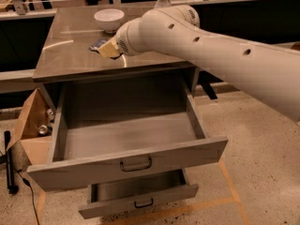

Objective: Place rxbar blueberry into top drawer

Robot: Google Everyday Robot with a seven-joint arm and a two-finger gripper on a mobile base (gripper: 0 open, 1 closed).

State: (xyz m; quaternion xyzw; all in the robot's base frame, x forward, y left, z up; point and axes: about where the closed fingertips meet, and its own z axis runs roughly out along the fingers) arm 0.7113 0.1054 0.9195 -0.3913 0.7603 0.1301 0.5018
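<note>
- The gripper (pixel 108 49) is pale yellow-tan; it is over the table top, just beside the rxbar blueberry (pixel 96 44).
- The rxbar blueberry is dark navy-blue with small pale marks.
- The arm (pixel 211 50) is cream-white with small dark round holes.
- The top drawer (pixel 126 156) is plain grey, and its handle is dark.
- The table top (pixel 70 60) is grey-brown with pale shine.
- The bowl (pixel 108 18) is white.
- The floor (pixel 253 139) is speckled beige with orange lines.
- The cardboard box (pixel 28 118) is brown.
</note>
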